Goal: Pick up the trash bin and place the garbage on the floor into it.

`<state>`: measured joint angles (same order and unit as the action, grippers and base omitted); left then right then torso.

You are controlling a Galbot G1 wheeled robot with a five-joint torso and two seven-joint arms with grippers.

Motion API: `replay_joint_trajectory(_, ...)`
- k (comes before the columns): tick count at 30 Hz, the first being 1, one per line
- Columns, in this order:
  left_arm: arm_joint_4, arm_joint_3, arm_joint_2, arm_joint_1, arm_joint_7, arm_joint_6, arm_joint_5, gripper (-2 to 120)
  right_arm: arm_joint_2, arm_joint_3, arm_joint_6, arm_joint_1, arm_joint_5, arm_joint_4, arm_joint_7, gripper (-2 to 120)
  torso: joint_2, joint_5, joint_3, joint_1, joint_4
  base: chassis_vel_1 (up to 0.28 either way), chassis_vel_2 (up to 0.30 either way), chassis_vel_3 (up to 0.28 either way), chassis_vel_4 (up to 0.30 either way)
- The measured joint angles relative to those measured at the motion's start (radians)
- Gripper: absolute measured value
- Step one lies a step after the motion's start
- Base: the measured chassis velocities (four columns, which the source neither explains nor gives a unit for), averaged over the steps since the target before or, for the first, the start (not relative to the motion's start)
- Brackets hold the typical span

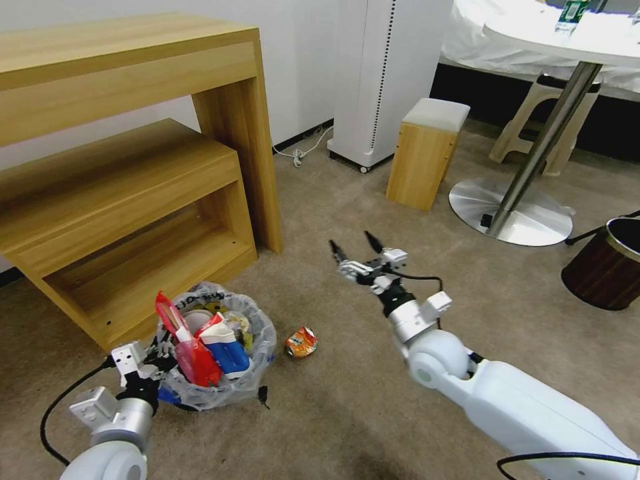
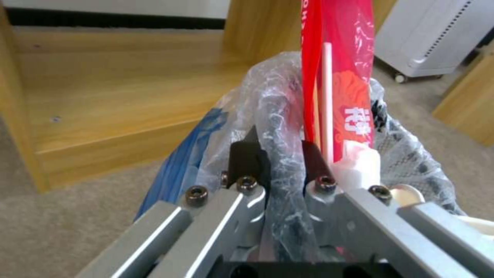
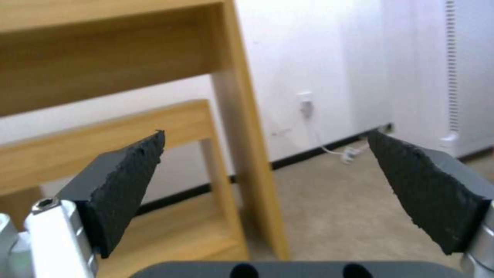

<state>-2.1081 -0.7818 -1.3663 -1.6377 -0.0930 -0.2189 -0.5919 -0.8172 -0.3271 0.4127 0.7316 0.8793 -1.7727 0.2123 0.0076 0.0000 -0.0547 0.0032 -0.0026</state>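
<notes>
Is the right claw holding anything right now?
No, the right claw is open and empty above the carpet, apart from the crumpled wrapper.

Head high, angled down; wrists close, both facing shelf [image 1: 133, 220].

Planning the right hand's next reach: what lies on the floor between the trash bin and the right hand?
In the head view, one crumpled orange snack wrapper lies beside the trash bin; from there to the open right hand, bare beige carpet.

We're in a furnished room, hotel-like, beige carpet [image 1: 347, 200], wooden desk [image 1: 127, 73] by a white wall, small stool [image 1: 427, 153], round white table [image 1: 567, 40], tower air unit [image 1: 387, 73].
</notes>
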Motion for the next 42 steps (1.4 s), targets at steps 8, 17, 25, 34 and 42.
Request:
replay_joint_trajectory(8, -0.009, -0.06, 0.009, -0.031, 0.003, 0.003, -0.014, 3, -0.015, 0.038, -0.002, 0.077, -0.038, 0.065, 0.023, 100, 0.0, 0.0, 0.0, 0.0, 0.0, 0.0, 0.0, 0.0, 0.0)
replay_joint_trajectory(17, -0.052, -0.095, 0.015, -0.074, 0.011, 0.009, -0.027, 3, -0.064, 0.007, -0.041, 0.111, -0.03, 0.182, 0.063, 100, 0.0, 0.0, 0.0, 0.0, 0.0002, 0.0, 0.0, 0.0, 0.0)
replay_joint_trajectory(25, -0.067, -0.074, 0.013, -0.064, 0.009, 0.007, -0.028, 3, -0.111, -0.113, -0.131, 0.085, -0.016, 0.272, 0.109, 100, 0.0, 0.0, 0.0, 0.0, 0.0003, 0.0, 0.0, 0.0, 0.0)
replay_joint_trajectory(34, -0.063, -0.067, -0.009, -0.07, 0.01, 0.008, -0.012, 3, -0.155, -0.264, -0.177, -0.026, 0.095, 0.34, 0.054, 100, 0.0, -0.0001, 0.0, 0.0, 0.0004, 0.0, 0.0, 0.0, 0.0)
replay_joint_trajectory(42, -0.073, -0.069, -0.038, -0.078, 0.014, 0.016, 0.008, 3, -0.229, -0.344, -0.236, -0.102, 0.07, 0.475, 0.1, 100, 0.0, 0.0, 0.0, 0.0, 0.0001, 0.0, 0.0, 0.0, 0.0)
